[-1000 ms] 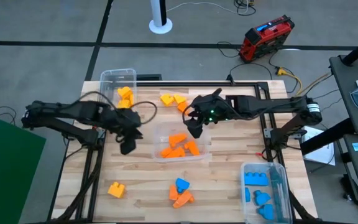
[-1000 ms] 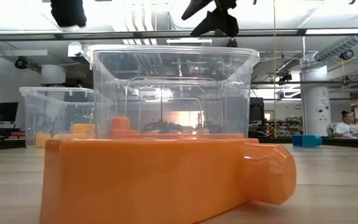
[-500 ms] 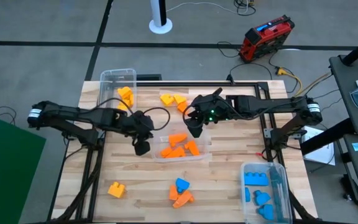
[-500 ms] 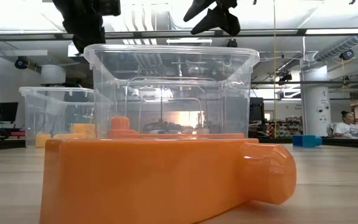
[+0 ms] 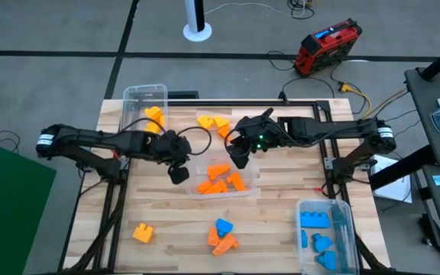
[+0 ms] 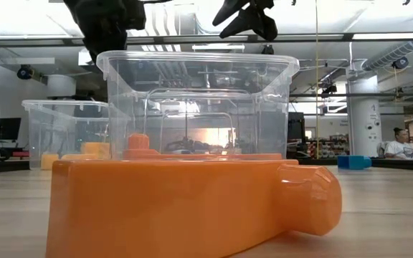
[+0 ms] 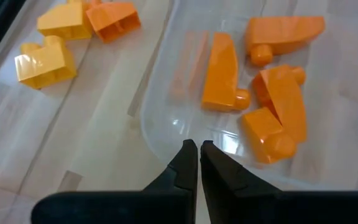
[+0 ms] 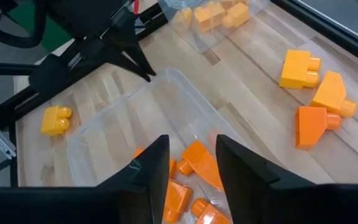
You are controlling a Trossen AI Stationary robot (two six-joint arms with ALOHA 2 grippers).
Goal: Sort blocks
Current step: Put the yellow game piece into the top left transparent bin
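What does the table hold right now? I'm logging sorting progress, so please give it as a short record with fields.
left gripper: fingers shut, empty, at the middle bin's left edge
right gripper: fingers open, empty, above the middle bin's far edge
middle bin: orange blocks only
far-left bin: yellow blocks
near-right bin: blue blocks
loose, far side: yellow and orange blocks
loose, near side: yellow block; blue block touching an orange block

Closed fingers (image 7: 197,163) over bin rim (image 7: 151,134), orange blocks (image 7: 263,87) inside.
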